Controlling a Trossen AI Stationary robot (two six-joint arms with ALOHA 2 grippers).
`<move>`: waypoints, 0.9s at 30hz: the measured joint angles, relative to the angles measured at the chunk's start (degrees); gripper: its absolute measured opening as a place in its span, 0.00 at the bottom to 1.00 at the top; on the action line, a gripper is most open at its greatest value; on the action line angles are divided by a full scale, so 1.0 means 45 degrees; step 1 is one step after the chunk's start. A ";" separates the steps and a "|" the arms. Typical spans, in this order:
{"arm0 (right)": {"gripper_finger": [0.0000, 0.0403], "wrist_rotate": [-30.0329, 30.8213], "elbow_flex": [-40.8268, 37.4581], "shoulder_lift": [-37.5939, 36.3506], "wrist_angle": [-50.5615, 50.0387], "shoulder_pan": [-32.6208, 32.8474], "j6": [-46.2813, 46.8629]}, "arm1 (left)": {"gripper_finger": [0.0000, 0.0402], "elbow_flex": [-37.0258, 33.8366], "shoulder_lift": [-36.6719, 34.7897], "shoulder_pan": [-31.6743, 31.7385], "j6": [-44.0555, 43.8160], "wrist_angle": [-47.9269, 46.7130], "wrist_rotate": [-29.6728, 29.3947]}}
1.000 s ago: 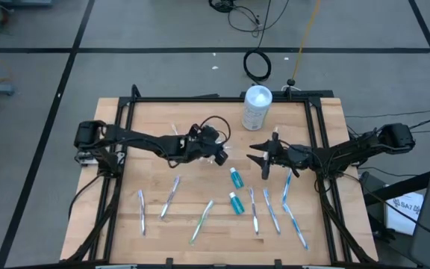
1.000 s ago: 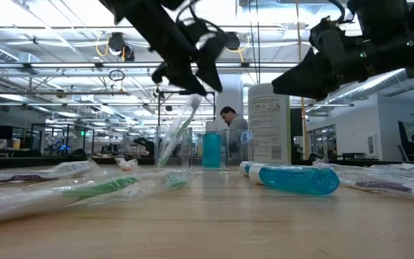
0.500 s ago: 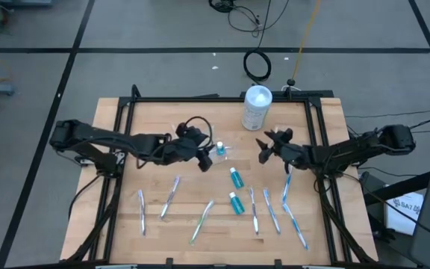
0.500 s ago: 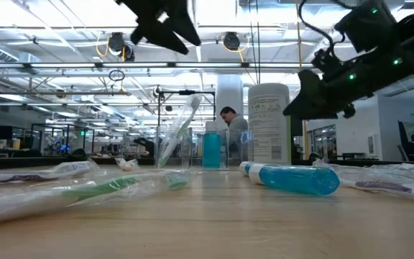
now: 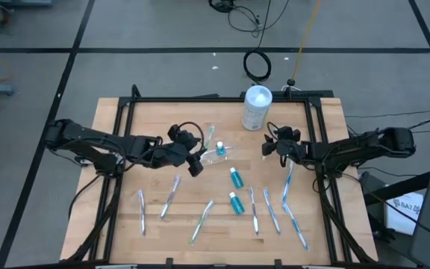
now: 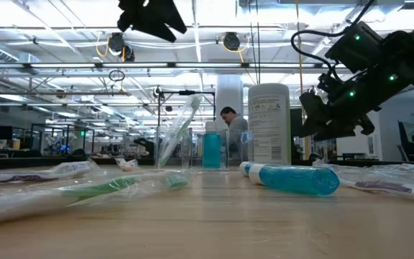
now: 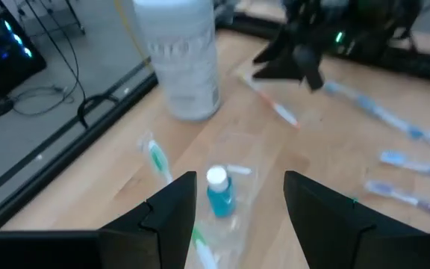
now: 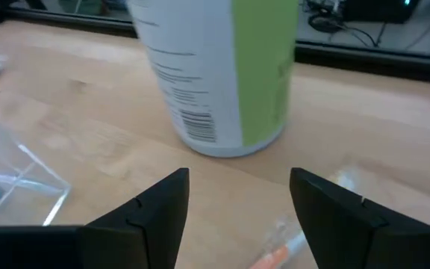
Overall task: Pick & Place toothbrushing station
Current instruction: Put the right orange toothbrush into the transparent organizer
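A clear holder (image 5: 216, 152) is seen at the centre of the wooden table (image 5: 148, 119), with a green toothbrush (image 5: 209, 139) leaning in it and a small blue tube (image 5: 220, 147) standing in it. The task is judged to be partly done. Two blue tubes (image 5: 235, 178) and several wrapped toothbrushes (image 5: 169, 196) are left lying across the lower half of the high view. A large white bottle (image 5: 257, 107) stands at the upper centre.

The left tool (image 5: 194, 159) is held just left of the holder, fingers about half open and empty. The right tool (image 5: 269, 144) is held right of centre, below the bottle, also about half open and empty.

The holder's compartments cannot be made out, and the exact number of toothbrushes is hard to tell through their wrappers. In the low view the left tool is cut off at the top edge.
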 joint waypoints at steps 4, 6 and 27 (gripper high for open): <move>0.56 -0.0002 -0.0310 0.0000 0.0031 -0.0207 0.0724 | 0.52 0.0009 -0.0050 -0.0346 -0.0159 -0.0341 -0.0206; 0.56 0.0002 -0.0555 0.0000 0.0056 -0.0393 0.1199 | 0.52 0.0004 -0.0252 -0.0562 -0.0352 -0.0769 -0.0251; 0.55 -0.0373 -0.1713 0.0195 0.1724 -0.1301 0.2785 | 0.52 0.0018 -0.1553 -0.1421 -0.2547 -0.4474 -0.1889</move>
